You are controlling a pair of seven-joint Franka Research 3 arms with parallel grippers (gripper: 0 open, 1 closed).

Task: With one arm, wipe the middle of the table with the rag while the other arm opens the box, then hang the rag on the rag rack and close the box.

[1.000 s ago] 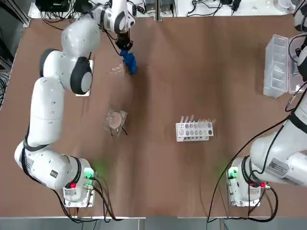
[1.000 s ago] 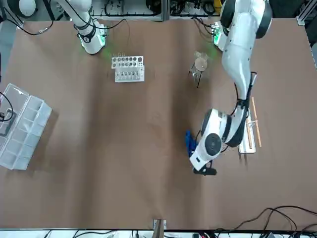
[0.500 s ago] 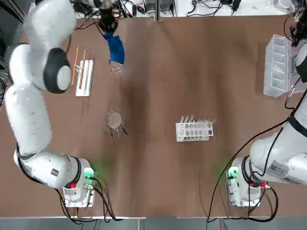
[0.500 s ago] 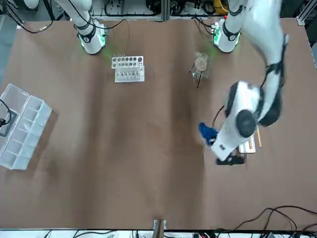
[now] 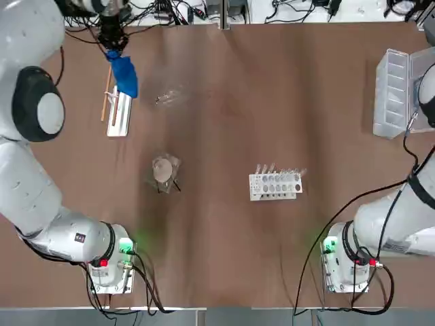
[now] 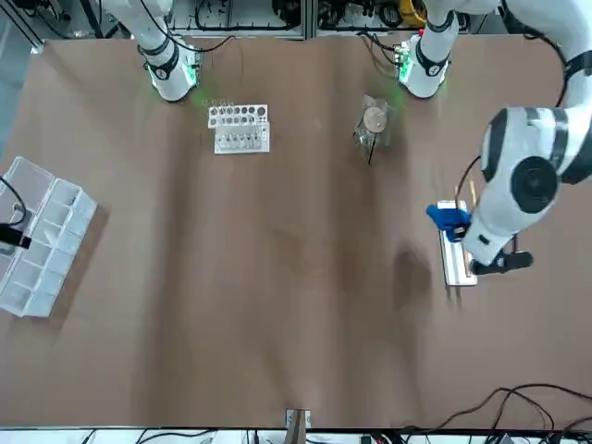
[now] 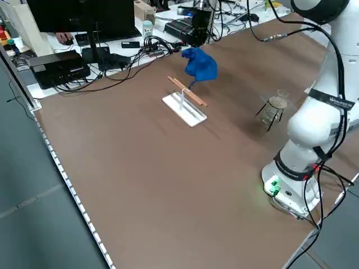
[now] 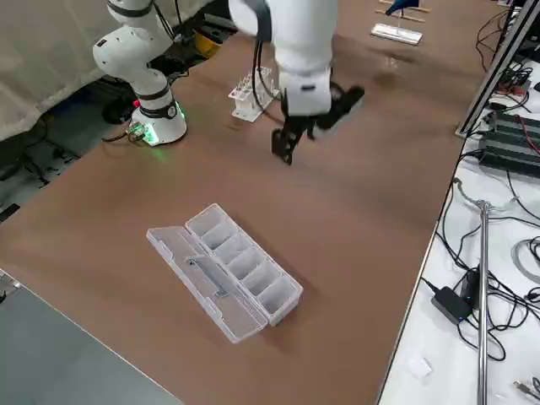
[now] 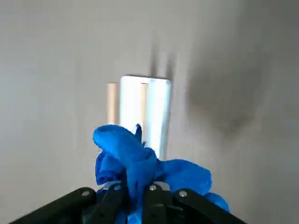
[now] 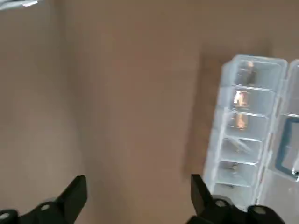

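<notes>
One limp blue rag (image 9: 126, 154), light and floppy, hangs in my left claw (image 9: 135, 196), pinched at its bunched end, by the rack (image 7: 185, 109). Best hold it there, draping the loose tail. My right claw (image 10: 140, 196) is spread, empty, beside the opened box (image 10: 247, 126).

The brown table (image 5: 224, 238) carries, clock-wise in the top view, the open box (image 5: 392, 95) at two, the tube rack (image 5: 275, 185) (white, holed) near four, the wrapped beige item (image 5: 163, 170) around nine, and the rag rack (image 5: 120, 115) at ten.
</notes>
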